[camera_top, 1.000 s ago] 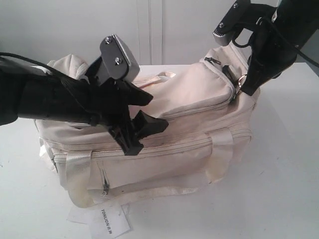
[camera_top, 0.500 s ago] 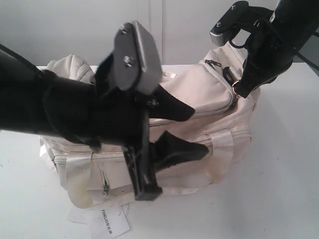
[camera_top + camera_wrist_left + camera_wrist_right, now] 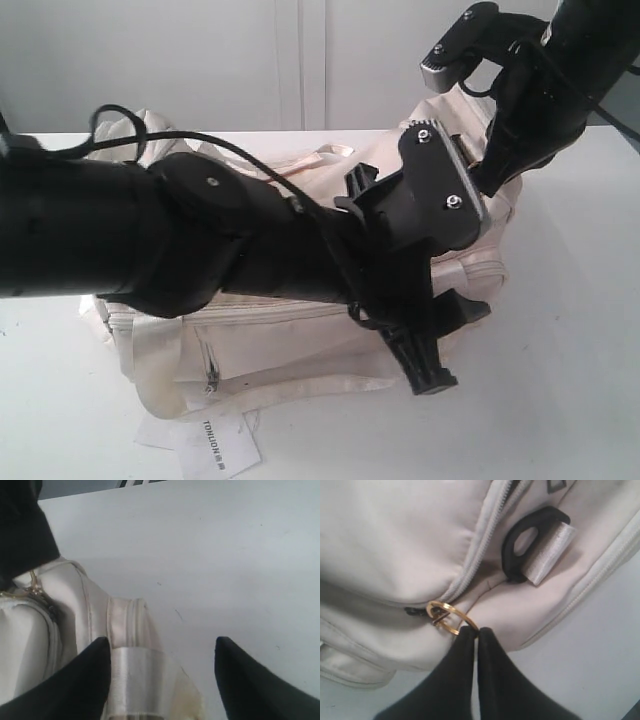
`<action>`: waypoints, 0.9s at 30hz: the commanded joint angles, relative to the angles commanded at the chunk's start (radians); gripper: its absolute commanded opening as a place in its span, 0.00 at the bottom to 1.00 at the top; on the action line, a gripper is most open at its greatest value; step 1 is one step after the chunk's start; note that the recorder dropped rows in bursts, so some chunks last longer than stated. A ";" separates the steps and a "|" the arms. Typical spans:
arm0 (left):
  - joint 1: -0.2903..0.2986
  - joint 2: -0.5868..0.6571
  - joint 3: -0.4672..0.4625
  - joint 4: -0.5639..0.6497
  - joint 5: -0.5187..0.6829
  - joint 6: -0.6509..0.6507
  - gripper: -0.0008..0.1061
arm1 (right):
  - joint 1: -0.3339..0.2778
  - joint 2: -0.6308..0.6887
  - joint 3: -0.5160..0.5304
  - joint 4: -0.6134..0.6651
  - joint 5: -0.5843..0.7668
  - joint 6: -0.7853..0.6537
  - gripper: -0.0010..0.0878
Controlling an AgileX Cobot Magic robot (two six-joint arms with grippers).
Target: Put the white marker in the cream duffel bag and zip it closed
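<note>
At the right end of the cream duffel bag (image 3: 300,345), pinched the gold zip ring (image 3: 451,616) with the right hand (image 3: 477,632), fingers pressed together on it. Held the left hand (image 3: 161,640) with fingers spread apart above the satin handle (image 3: 142,672) at the bag's near right side, bag lying on the white bench (image 3: 225,555).

Matt cream cloth bag (image 3: 300,345) with glossy satin webbing (image 3: 145,675), a shiny gold metal zip ring (image 3: 454,611) and matt black plastic loop (image 3: 509,555); paper tag (image 3: 215,445); smooth white table (image 3: 225,555)
</note>
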 joint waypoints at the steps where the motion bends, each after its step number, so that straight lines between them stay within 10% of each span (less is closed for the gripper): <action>1: 0.000 0.019 -0.009 0.000 -0.031 0.000 0.60 | 0.000 0.000 0.000 0.006 0.000 0.000 0.01; 9: 0.000 0.070 -0.019 0.000 -0.122 0.004 0.51 | 0.000 0.000 0.000 0.009 -0.009 0.000 0.01; 15: 0.000 0.072 -0.019 0.000 -0.125 0.006 0.03 | 0.000 0.000 0.000 0.009 -0.019 0.000 0.01; 27: -0.058 0.041 -0.019 -0.008 -0.116 0.050 0.01 | 0.000 0.000 0.000 -0.003 -0.067 0.000 0.01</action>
